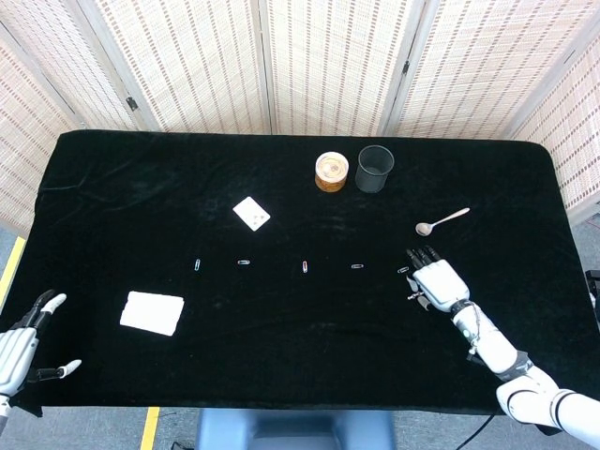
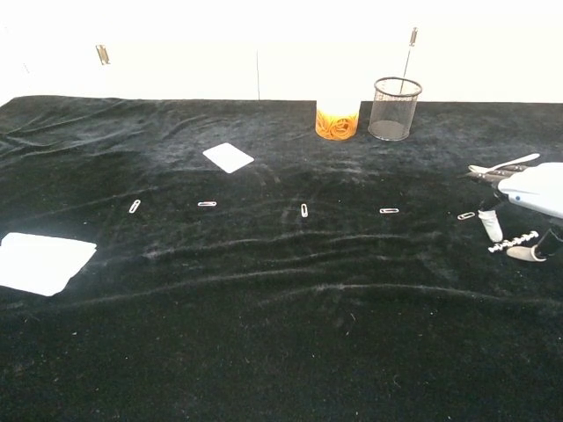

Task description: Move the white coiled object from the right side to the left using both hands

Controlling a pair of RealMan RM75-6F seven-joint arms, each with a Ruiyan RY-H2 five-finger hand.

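Hovering palm-down over the white coiled object (image 2: pixel 513 239) on the table's right side, the right hand (image 1: pixel 437 281) has fingers spread and nothing gripped: this looks like the pickup step. Next it must close on the coil, while the left hand (image 1: pixel 21 349) waits open at the near-left edge.

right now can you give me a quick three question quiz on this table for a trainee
1. True or false: the right hand is lowered over the white coiled object at the table's right side.
2. Which container holds orange contents? A the mesh cup B the round tub C neither
3. Fill in: the folded white cloth lies nearest the ___ hand.

Key: 1 true; 2 B; 3 left.
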